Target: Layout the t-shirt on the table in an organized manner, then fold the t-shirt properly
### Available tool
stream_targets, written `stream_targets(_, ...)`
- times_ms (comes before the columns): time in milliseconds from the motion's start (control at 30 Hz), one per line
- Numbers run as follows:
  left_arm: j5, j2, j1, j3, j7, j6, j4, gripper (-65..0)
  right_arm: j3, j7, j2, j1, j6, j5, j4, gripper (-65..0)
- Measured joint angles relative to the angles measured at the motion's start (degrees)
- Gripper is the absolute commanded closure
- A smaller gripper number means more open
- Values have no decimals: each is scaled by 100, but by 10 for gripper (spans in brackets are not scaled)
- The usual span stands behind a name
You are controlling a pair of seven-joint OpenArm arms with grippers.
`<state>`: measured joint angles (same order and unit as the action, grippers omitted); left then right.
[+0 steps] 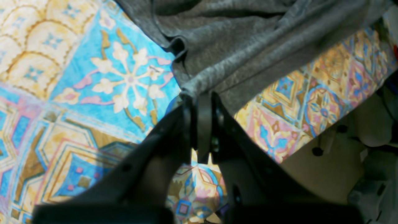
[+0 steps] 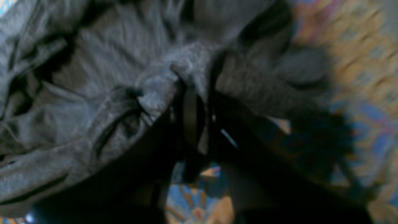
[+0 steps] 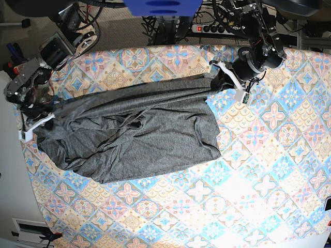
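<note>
The dark grey t-shirt (image 3: 134,129) lies rumpled on the left half of the tile-patterned table (image 3: 269,155), its upper edge pulled into a taut band between my two grippers. In the base view my left gripper (image 3: 220,77) is shut on the shirt's far right corner. The left wrist view shows that gripper (image 1: 199,93) pinching a bunched edge of the t-shirt (image 1: 236,46) well above the table (image 1: 93,93). My right gripper (image 3: 41,121) is shut on the shirt's left end by the table's left edge. In the blurred right wrist view that gripper (image 2: 192,84) holds gathered folds of the t-shirt (image 2: 93,77).
The table's left edge (image 3: 23,150) runs right beside the right arm. Cables and a power strip (image 3: 212,28) lie behind the far edge. A blue object (image 3: 163,6) hangs over the back middle. Patterned cloth stretches bare to the right and front (image 3: 232,206).
</note>
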<state>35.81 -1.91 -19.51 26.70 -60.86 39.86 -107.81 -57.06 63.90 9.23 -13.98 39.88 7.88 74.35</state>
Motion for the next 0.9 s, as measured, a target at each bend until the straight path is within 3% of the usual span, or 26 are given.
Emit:
stream_targets(200, -11, -2, 0, -2, -2, 0, 0, 0, 0, -494, 31, -2, -4, 0, -476, 0)
stream_targets(433, -15, -20, 0, -7, -149, 2, 0, 0, 2, -492, 31, 9, -2, -2, -590, -2)
stream_targets(500, -15, -20, 2, -13, -442, 2, 0, -32, 7, -496, 28, 22, -2, -9, -542, -117)
stream_targets(600, -22, -20, 0, -20, -614, 0, 0, -208, 7, -490, 26, 55, -7, -7, -461, -272)
stream_targets(667, -31, -22, 2, -22, -625, -2, 0, -278, 4, -479, 17, 68, -2, -22, -293, -339)
stream_targets(733, -11, -35, 2, -94, -621, 0, -2, -295, 4, -485, 28, 61, -24, -31, -46, -378)
stream_targets(900, -9, -15, -4, -140, -623, 0, -282, -275, 0, -590, 37, 195, -20, 66, 623, -377)
